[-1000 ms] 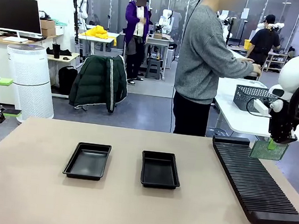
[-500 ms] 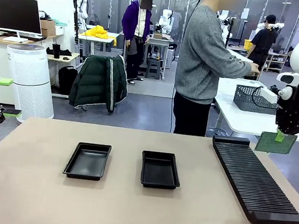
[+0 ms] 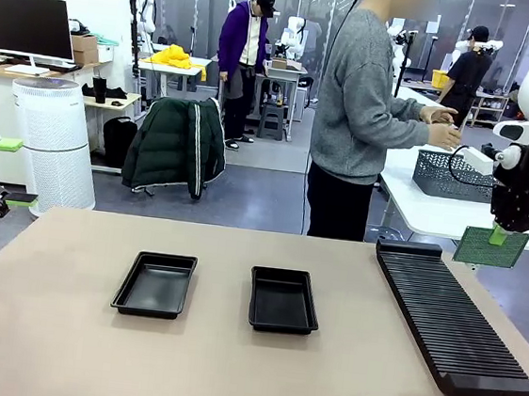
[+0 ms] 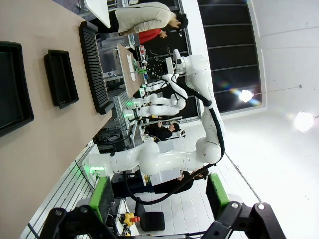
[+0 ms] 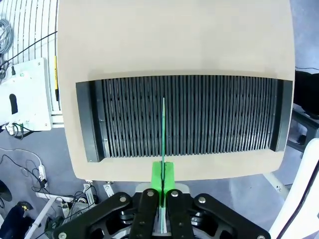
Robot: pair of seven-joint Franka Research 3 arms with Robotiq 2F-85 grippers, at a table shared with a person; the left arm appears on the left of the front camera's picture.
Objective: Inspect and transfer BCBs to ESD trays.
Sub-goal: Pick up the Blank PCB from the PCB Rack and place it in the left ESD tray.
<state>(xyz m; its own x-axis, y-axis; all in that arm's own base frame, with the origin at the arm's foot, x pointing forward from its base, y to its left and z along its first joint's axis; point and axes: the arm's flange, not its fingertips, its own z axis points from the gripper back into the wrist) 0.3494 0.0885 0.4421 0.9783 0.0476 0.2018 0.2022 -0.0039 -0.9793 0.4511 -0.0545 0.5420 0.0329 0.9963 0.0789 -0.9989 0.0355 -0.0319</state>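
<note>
The right gripper (image 3: pixel 500 234) is clamped on the top edge of a green BCB (image 3: pixel 492 248). The board hangs upright in the air at about 3 o'clock in the front view, held clear above the long black slotted rack (image 3: pixel 450 322). From the right wrist, the BCB (image 5: pixel 163 134) appears edge-on as a thin green line between the closed fingers of the right gripper (image 5: pixel 162 191), running toward 12 o'clock over the rack (image 5: pixel 214 114). Both trays are empty at the middle of the tan table (image 3: pixel 227 374): the left ESD tray (image 3: pixel 150 313) sits at 9 o'clock of the right ESD tray (image 3: pixel 282 328), a gap between them. The left gripper (image 4: pixel 159 199) sits at 9 o'clock off the table's edge, jaws spread wide, holding nothing.
</note>
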